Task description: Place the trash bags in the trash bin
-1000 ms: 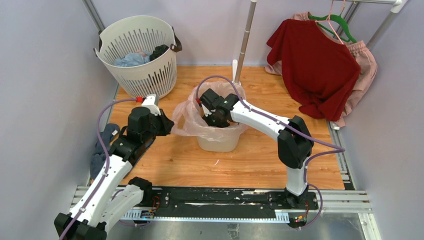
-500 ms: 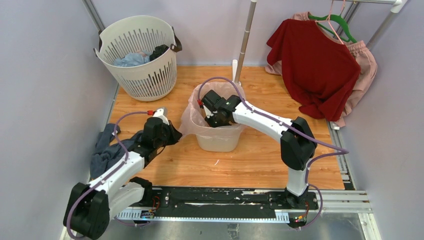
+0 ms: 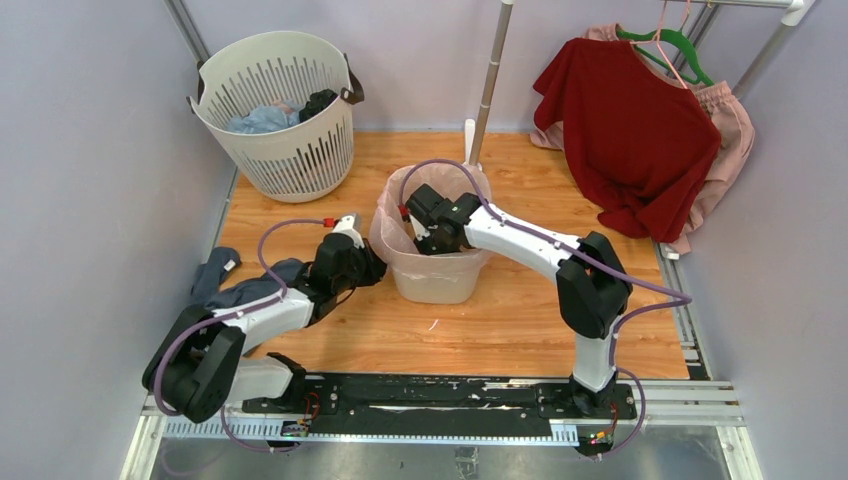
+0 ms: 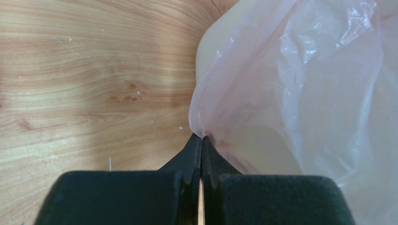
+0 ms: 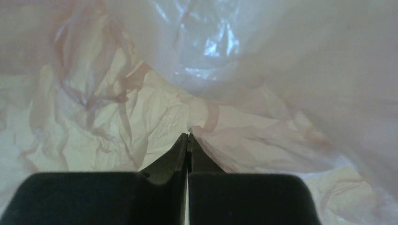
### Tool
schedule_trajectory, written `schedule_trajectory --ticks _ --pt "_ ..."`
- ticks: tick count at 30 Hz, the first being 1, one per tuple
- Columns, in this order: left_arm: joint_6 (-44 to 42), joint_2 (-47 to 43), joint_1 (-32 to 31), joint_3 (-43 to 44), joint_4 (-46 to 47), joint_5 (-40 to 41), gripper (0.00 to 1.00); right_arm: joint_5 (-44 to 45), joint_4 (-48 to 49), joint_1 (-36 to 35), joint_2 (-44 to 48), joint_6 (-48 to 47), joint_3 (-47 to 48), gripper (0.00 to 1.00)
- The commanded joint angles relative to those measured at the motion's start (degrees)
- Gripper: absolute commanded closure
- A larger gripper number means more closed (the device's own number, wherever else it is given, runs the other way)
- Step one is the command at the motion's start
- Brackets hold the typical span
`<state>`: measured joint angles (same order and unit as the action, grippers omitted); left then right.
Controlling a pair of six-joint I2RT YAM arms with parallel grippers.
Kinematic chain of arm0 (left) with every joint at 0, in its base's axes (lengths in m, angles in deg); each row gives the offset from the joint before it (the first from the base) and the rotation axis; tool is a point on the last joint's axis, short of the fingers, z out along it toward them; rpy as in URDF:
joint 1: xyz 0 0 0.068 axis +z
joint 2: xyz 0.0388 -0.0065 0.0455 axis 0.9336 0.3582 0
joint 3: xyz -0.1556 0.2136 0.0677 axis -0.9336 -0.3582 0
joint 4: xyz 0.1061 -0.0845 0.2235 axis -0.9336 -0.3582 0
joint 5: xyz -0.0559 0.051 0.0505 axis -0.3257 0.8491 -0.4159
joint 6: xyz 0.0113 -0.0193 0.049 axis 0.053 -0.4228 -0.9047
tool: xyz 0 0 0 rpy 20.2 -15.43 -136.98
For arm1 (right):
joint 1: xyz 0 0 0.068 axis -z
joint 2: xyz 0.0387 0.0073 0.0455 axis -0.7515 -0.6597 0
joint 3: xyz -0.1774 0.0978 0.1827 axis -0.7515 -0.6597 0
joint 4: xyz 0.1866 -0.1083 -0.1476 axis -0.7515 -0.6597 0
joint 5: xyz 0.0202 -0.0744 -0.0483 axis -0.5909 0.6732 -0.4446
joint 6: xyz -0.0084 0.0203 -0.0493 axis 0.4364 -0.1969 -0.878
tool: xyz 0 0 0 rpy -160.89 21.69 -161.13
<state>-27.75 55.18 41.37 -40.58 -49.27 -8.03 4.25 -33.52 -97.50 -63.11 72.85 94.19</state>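
The cream-beige trash bin stands mid-floor with the thin pale-pink trash bag draped in it and over its left rim. My left gripper is low beside the bin's left wall, shut on a puckered edge of the bag; in its wrist view the tips pinch the film against the bin wall. My right gripper reaches down inside the bin. Its tips are shut on a gathered fold of the crinkled bag lining the inside.
A white slotted basket with clothes stands at the back left. Blue-grey cloth lies by the left arm. A red shirt and a pink garment hang at the back right. A pole rises behind the bin.
My left gripper has closed on the bag's edge and moved down and right, close to the bin. The bag, which bulged out to the left, now lies tight against the bin. The right arm barely moved.
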Motion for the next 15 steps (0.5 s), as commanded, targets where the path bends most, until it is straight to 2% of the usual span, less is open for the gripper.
schedule_trajectory --ticks 1,15 --pt "0.1 3.57 -0.64 0.37 3.71 3.59 1.0 -1.77 -2.53 1.12 -2.25 1.01 -1.9 1.0" --pt "-0.37 11.27 -3.34 0.51 5.57 3.97 1.0 -3.14 -2.61 1.75 -6.2 0.07 -3.79 1.0"
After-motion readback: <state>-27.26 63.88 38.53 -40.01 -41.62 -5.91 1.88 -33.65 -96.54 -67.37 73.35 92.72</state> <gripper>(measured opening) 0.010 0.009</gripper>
